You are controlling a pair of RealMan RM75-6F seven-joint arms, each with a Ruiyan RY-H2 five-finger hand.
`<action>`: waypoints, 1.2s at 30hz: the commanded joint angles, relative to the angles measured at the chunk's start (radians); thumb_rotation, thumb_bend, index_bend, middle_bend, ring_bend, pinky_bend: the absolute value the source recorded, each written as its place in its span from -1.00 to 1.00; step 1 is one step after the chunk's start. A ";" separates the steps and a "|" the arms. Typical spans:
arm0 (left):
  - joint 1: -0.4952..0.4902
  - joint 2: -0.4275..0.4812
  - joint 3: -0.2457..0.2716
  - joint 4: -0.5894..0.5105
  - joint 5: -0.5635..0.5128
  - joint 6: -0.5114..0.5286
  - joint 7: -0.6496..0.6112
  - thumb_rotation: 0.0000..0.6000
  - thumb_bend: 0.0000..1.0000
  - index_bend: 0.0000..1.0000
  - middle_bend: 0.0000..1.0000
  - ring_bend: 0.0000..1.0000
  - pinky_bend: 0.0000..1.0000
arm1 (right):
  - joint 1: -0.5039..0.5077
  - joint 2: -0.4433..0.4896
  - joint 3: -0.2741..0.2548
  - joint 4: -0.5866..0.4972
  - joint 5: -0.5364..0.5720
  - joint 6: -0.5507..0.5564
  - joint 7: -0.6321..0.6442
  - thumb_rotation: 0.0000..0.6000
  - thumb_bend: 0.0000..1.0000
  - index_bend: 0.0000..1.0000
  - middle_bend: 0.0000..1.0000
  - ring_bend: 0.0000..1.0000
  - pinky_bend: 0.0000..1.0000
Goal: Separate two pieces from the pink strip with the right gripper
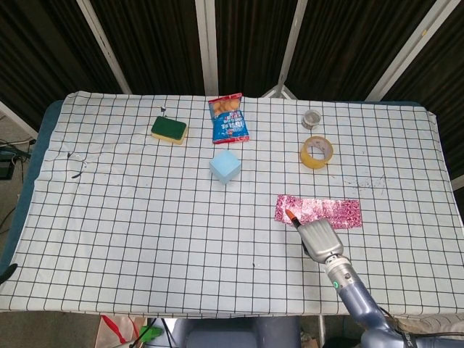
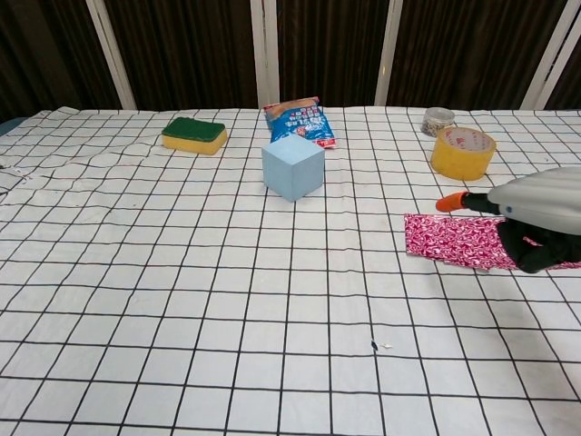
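The pink foil strip (image 1: 335,212) lies flat on the checked cloth, right of centre; in the chest view the pink strip (image 2: 452,241) runs off under my right hand. My right hand (image 1: 317,236) hovers at the strip's near edge, holding nothing. Its orange fingertip (image 1: 290,215) reaches over the strip's left end. In the chest view the right hand (image 2: 537,211) comes in from the right edge, orange fingertip (image 2: 448,203) just above the strip, darker fingers bent below the palm and covering the strip's right part. My left hand just shows at the left edge of the head view.
A yellow tape roll (image 1: 317,151) and a small silver roll (image 1: 312,117) stand behind the strip. A blue cube (image 1: 225,166), a snack bag (image 1: 228,118) and a green-and-yellow sponge (image 1: 169,130) sit further left. The table's front edge (image 1: 217,313) is close behind the hand.
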State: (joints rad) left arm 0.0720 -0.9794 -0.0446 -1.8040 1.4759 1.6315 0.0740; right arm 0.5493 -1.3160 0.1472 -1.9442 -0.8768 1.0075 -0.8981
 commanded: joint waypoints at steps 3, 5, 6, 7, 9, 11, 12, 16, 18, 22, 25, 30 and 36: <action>-0.001 0.000 -0.001 0.000 -0.004 -0.003 0.002 1.00 -0.49 -0.71 -1.00 -1.00 -0.87 | 0.066 -0.047 0.016 0.028 0.098 -0.002 -0.050 1.00 1.00 -1.00 0.80 0.71 0.42; -0.003 -0.001 -0.001 0.000 -0.005 -0.005 0.005 1.00 -0.49 -0.71 -1.00 -1.00 -0.87 | 0.085 -0.059 0.020 0.041 0.131 -0.005 -0.058 1.00 1.00 -1.00 0.80 0.71 0.42; -0.003 -0.001 -0.001 0.000 -0.006 -0.006 0.006 1.00 -0.49 -0.71 -1.00 -1.00 -0.87 | 0.097 -0.066 0.021 0.050 0.152 -0.006 -0.065 1.00 1.00 -1.00 0.80 0.71 0.42; -0.004 -0.001 -0.002 -0.001 -0.007 -0.007 0.007 1.00 -0.49 -0.71 -1.00 -1.00 -0.87 | 0.109 -0.073 0.022 0.060 0.172 -0.008 -0.072 1.00 1.00 -1.00 0.80 0.71 0.42; -0.004 -0.001 -0.003 -0.001 -0.009 -0.007 0.008 1.00 -0.49 -0.71 -1.00 -1.00 -0.87 | 0.129 -0.083 0.022 0.075 0.210 -0.007 -0.081 1.00 1.00 -1.00 0.80 0.71 0.42; -0.004 -0.001 -0.005 0.000 -0.014 -0.006 0.007 1.00 -0.49 -0.71 -1.00 -1.00 -0.87 | 0.148 -0.091 0.020 0.092 0.251 -0.002 -0.089 1.00 1.00 -1.00 0.80 0.71 0.42; -0.004 -0.001 -0.006 0.000 -0.016 -0.007 0.007 1.00 -0.49 -0.71 -1.00 -1.00 -0.87 | 0.155 -0.093 0.018 0.097 0.265 -0.001 -0.090 1.00 1.00 -1.00 0.80 0.71 0.42; -0.006 -0.002 -0.007 0.001 -0.020 -0.010 0.010 1.00 -0.49 -0.71 -1.00 -1.00 -0.87 | 0.176 -0.094 0.007 0.112 0.305 0.000 -0.086 1.00 1.00 -1.00 0.80 0.71 0.42; -0.007 -0.002 -0.006 0.000 -0.018 -0.011 0.014 1.00 -0.49 -0.71 -1.00 -1.00 -0.87 | 0.183 -0.095 -0.002 0.118 0.316 -0.001 -0.083 1.00 1.00 -0.99 0.80 0.71 0.42; -0.006 -0.005 -0.004 -0.004 -0.013 -0.008 0.024 1.00 -0.49 -0.71 -1.00 -1.00 -0.87 | 0.199 -0.099 -0.019 0.135 0.343 -0.005 -0.077 1.00 1.00 -0.96 0.80 0.71 0.42; -0.005 -0.006 -0.004 -0.006 -0.013 -0.005 0.030 1.00 -0.49 -0.71 -1.00 -1.00 -0.87 | 0.209 -0.102 -0.030 0.146 0.354 -0.011 -0.070 1.00 1.00 -0.95 0.80 0.71 0.42; -0.007 -0.009 -0.003 -0.008 -0.014 -0.009 0.041 1.00 -0.49 -0.71 -1.00 -1.00 -0.87 | 0.224 -0.108 -0.046 0.157 0.357 -0.014 -0.054 1.00 1.00 -0.93 0.80 0.71 0.42; -0.008 -0.010 -0.004 -0.009 -0.016 -0.010 0.046 1.00 -0.49 -0.71 -1.00 -1.00 -0.87 | 0.242 -0.117 -0.065 0.166 0.367 -0.013 -0.049 1.00 1.00 -0.92 0.80 0.71 0.42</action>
State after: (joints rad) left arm 0.0639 -0.9894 -0.0484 -1.8126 1.4594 1.6212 0.1197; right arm 0.7898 -1.4320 0.0835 -1.7793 -0.5106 0.9943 -0.9477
